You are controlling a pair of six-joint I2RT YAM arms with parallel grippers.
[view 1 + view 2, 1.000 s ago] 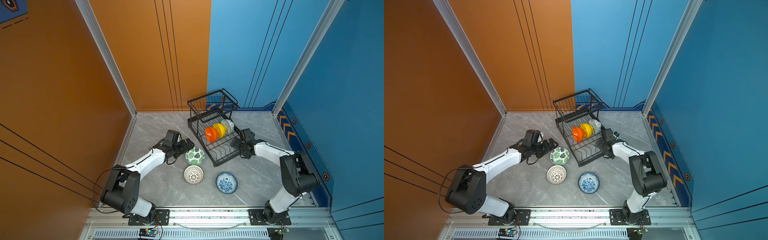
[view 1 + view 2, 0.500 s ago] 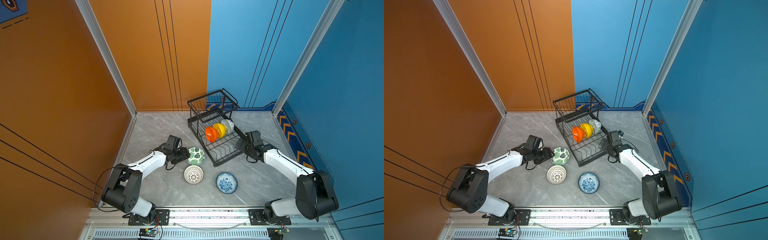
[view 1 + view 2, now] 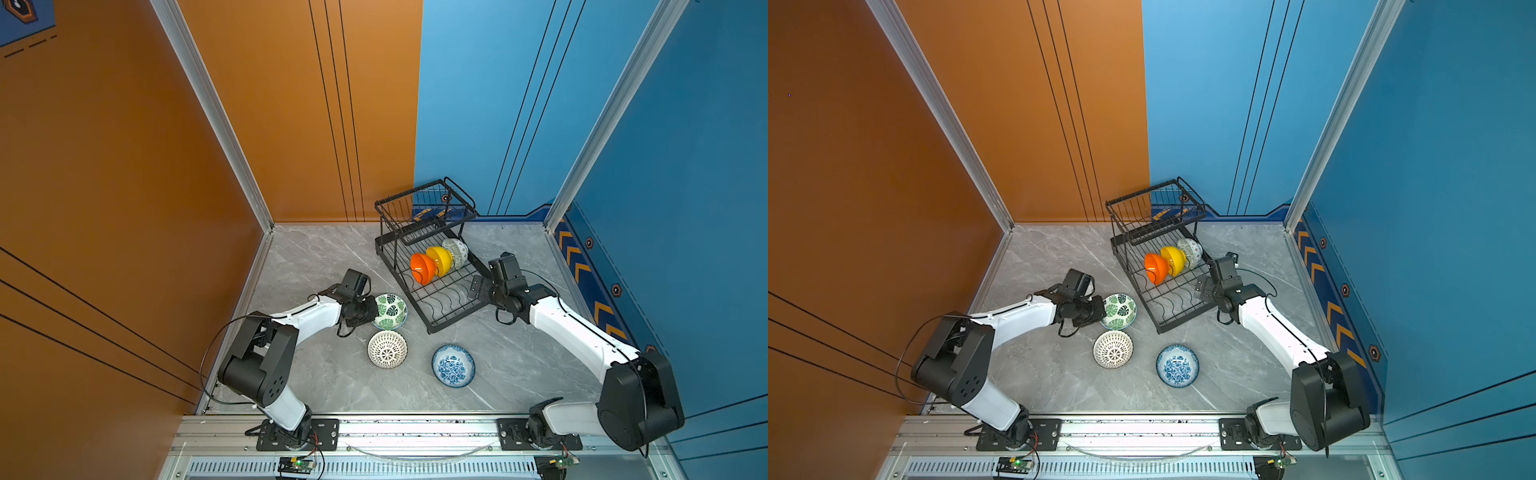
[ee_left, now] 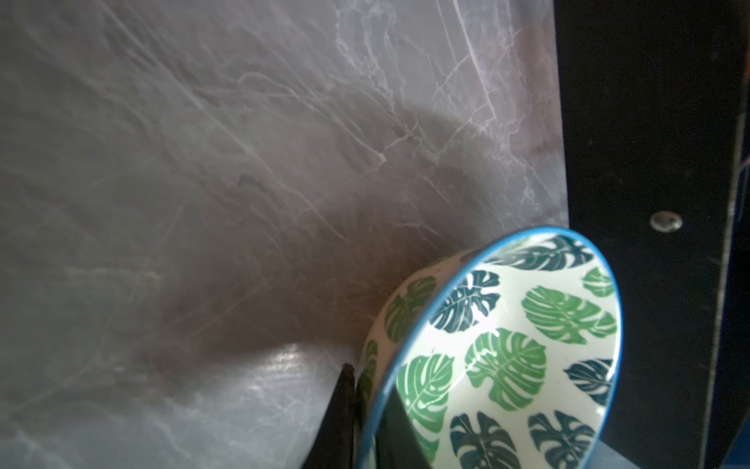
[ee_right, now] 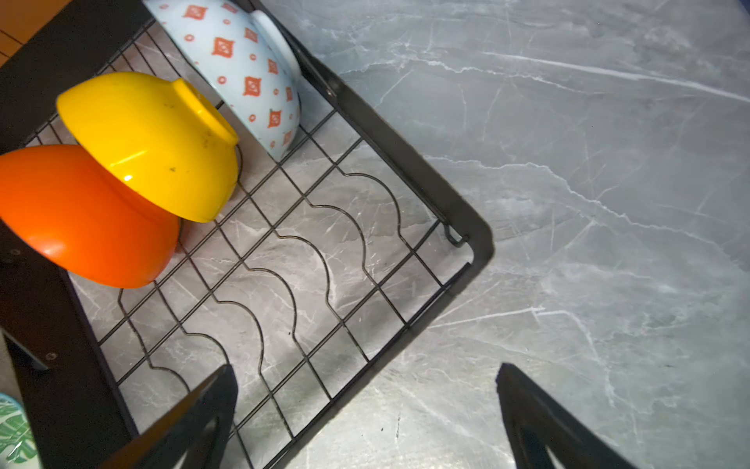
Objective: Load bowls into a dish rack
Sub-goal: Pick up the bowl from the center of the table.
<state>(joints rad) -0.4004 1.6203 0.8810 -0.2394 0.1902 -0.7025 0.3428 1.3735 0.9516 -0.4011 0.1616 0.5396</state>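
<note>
The counter (image 3: 316, 266) is walled on three sides, orange on the robot's left and blue on its right, with a metal rail (image 3: 415, 428) along the near edge. The dish rack (image 3: 451, 297) stands askew to those edges, toward the back right, its raised basket tier (image 3: 424, 208) close to the back wall. The widest bare stretch lies between the rack's long left rim and the orange wall. A narrower strip runs along the rack's right rim, where the right arm (image 3: 573, 328) reaches in. Loose bowls take up the near middle.

In the rack's base three bowls stand on edge in a close row: the orange bowl (image 3: 423, 268) nearest the arms, the yellow bowl (image 3: 440, 258) behind it, and the pale patterned bowl (image 3: 457, 251) farthest back. The wavy dividers nearer the arms show only bare wire.

The left jaws pinch the rim of the leaf bowl (image 3: 390, 311), one finger (image 4: 345, 406) outside its wall and one inside. This bowl sits near the rack's left rim. The lattice bowl (image 3: 387, 349) stands upright just beside it on the near side. The blue floral bowl (image 3: 453, 365) is also upright, apart from both, in front of the rack's near corner.

The right jaws are spread wide and hold nothing. They are at the rack's right-hand corner, one finger (image 5: 195, 418) over the wire base and the other over bare counter.
</note>
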